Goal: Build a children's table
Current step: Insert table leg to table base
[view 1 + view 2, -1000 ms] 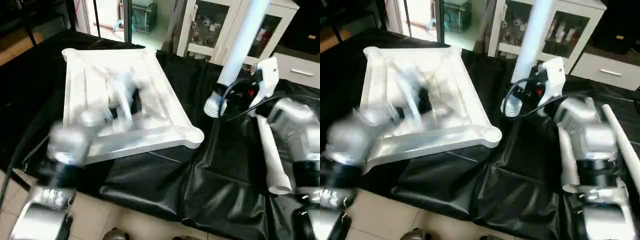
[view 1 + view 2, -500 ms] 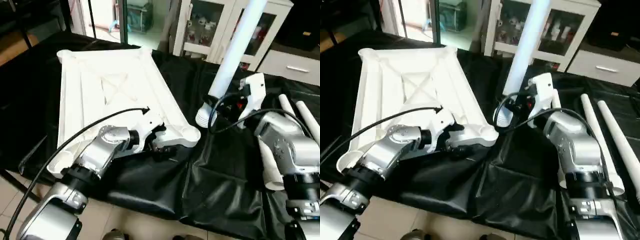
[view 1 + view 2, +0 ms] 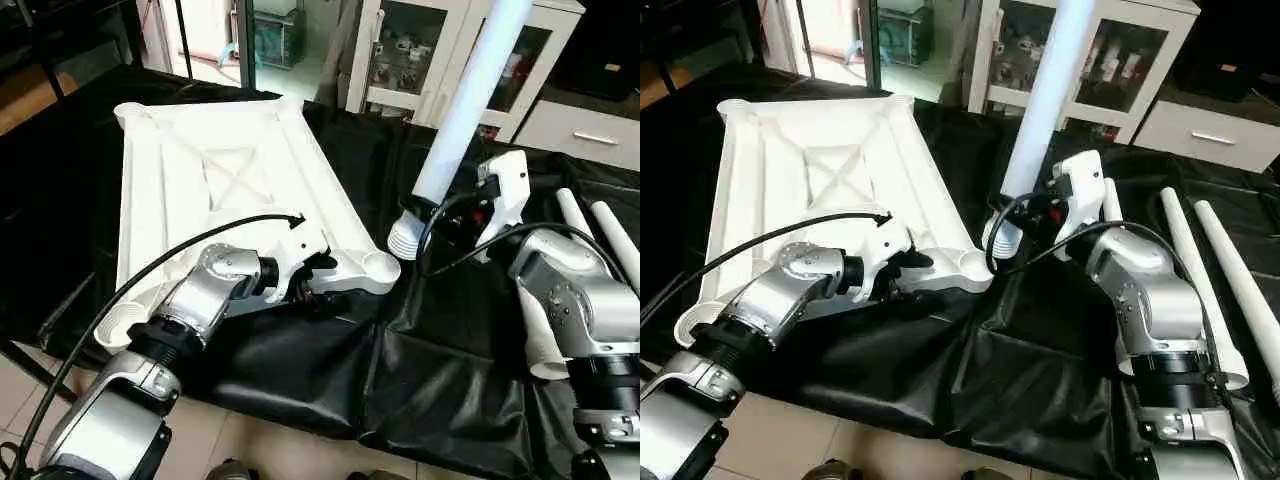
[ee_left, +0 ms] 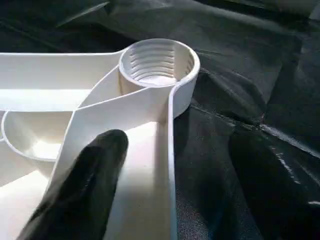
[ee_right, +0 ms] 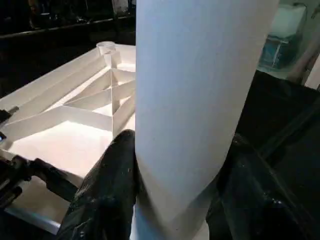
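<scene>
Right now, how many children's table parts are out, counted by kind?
Tabletop: 1
Legs: 4, with one held upright and three lying flat
Total: 5

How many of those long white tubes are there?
4: one tube upright in the right hand, one lying partly under that arm, two lying farther right.

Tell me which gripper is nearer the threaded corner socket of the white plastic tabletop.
Left. The left gripper sits at the rim beside the socket; the right gripper, holding the white tube leg, hangs off to its side.
</scene>
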